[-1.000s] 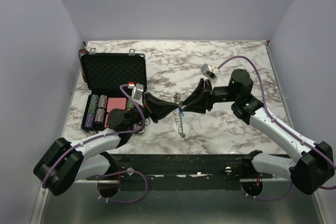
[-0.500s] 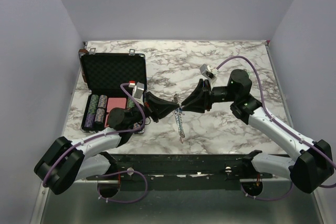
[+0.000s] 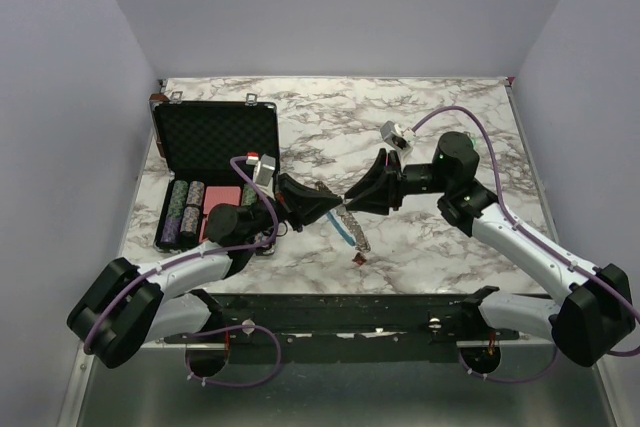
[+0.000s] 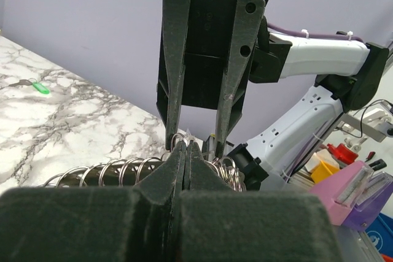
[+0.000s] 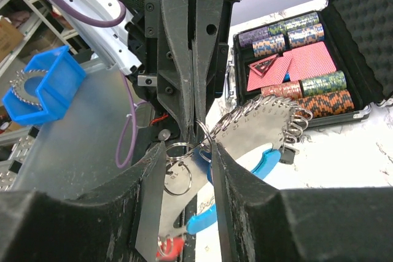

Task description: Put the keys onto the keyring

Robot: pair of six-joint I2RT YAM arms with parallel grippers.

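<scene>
The keyring, a grey strap with a light-blue section, hangs between my two grippers at mid-table. My left gripper is shut on one small ring at its top end. My right gripper faces it tip to tip, and its fingers are part open around the keyring's flat metal plate. A red key dangles at the strap's lower end, also visible in the right wrist view. A green key lies loose on the marble. No blue key is visible.
An open black foam-lined case stands at the left, holding poker chips and red cards. In the right wrist view the case sits just behind the keyring. The marble table ends at a black rail along the near edge.
Both grippers have stayed almost still at the keyring. Its hanging tail has swung from straight down to slanting right, and the red key now shows at its end.
</scene>
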